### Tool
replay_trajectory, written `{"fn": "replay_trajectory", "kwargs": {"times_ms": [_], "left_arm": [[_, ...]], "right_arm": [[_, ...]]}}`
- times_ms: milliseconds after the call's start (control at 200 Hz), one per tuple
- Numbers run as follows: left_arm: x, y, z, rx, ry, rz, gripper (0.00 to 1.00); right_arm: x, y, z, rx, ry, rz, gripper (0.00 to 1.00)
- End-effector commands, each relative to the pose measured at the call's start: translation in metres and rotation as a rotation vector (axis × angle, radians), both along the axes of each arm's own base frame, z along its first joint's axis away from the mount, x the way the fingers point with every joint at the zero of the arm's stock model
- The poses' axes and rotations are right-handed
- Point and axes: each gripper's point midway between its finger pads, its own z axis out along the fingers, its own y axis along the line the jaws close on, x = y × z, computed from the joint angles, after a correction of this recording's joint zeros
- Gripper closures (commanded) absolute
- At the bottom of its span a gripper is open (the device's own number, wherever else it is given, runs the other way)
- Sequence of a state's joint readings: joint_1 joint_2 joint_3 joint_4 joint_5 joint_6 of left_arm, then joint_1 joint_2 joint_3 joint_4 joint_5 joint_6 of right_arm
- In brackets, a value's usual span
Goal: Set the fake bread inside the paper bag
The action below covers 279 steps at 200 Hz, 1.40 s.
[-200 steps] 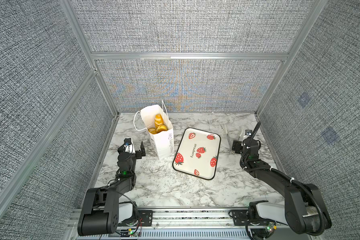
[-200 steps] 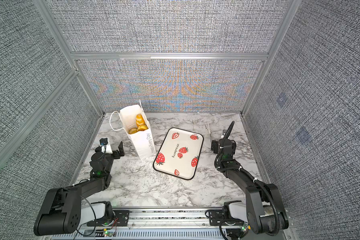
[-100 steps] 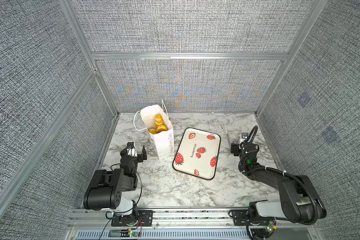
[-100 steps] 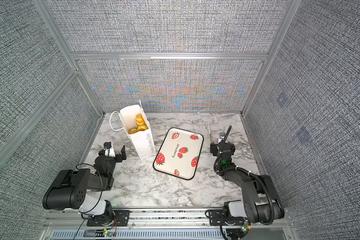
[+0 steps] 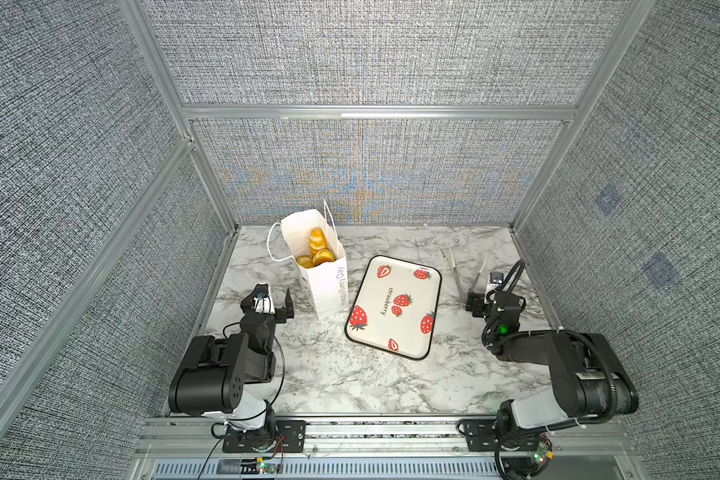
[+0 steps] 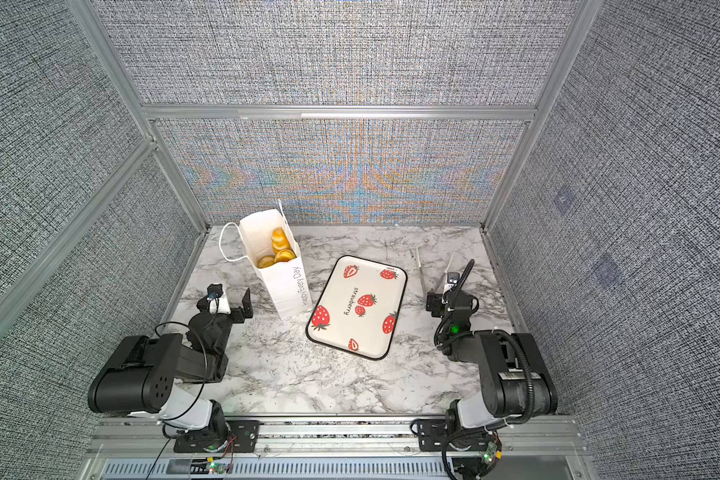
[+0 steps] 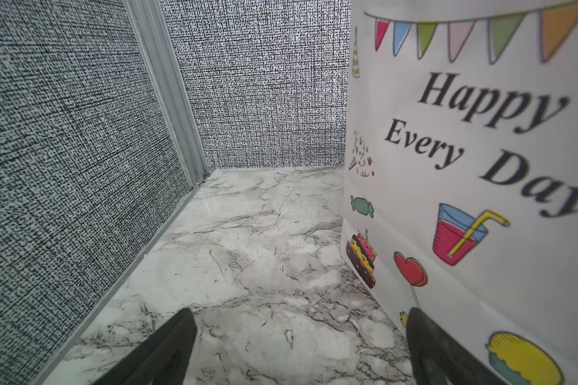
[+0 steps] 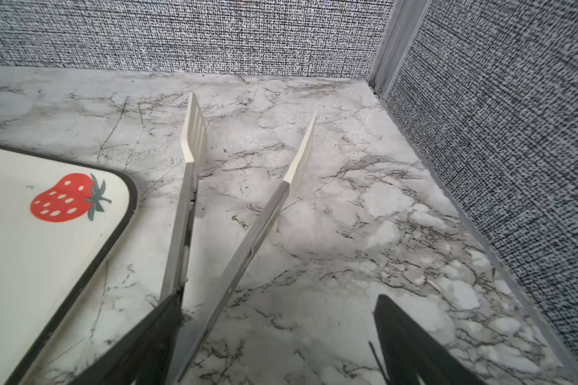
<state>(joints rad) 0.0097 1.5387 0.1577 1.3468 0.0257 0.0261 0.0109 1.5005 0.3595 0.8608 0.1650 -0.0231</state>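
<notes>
Both arms: folded back toward their bases within the last second; no bread is left outside, so packing looks finished.
Left gripper (image 7: 297, 320): spread, empty, beside the paper bag (image 5: 327, 286).
Right gripper (image 8: 279, 296): spread, with the tongs (image 8: 194, 140) lying between its jaws.
Paper bag: upright, holding the fake bread (image 5: 317, 249).
Strawberry tray (image 5: 395, 332): empty.

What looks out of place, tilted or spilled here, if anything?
Nothing stands out. The paper bag stands upright with the fake bread inside it, none spilled. The strawberry tray lies flat and bare, turned a little against the table edge. The tongs lie open beside it, at the open right gripper.
</notes>
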Motion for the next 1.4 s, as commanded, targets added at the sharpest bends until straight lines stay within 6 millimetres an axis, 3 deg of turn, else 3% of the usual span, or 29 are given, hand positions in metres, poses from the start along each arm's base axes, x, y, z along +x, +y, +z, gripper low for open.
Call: {"fn": "replay_trajectory", "kwargs": {"times_ms": [0,320,370,1391], "left_arm": [[0.001,0.000,0.008,0.004,-0.034,-0.005,0.01],[0.001,-0.001,0.008,0.004,-0.033,-0.005,0.01],[0.001,0.000,0.008,0.005,-0.033,-0.005,0.01],[0.003,-0.007,0.006,0.010,-0.023,-0.041,0.01]], "right_arm": [[0.005,0.009,0.014,0.029,-0.075,0.052,0.10],[0.003,0.007,0.008,0.060,-0.083,0.067,0.10],[0.003,0.003,0.007,0.061,-0.087,0.048,0.01],[0.002,0.004,0.007,0.056,-0.090,0.045,0.01]]}}
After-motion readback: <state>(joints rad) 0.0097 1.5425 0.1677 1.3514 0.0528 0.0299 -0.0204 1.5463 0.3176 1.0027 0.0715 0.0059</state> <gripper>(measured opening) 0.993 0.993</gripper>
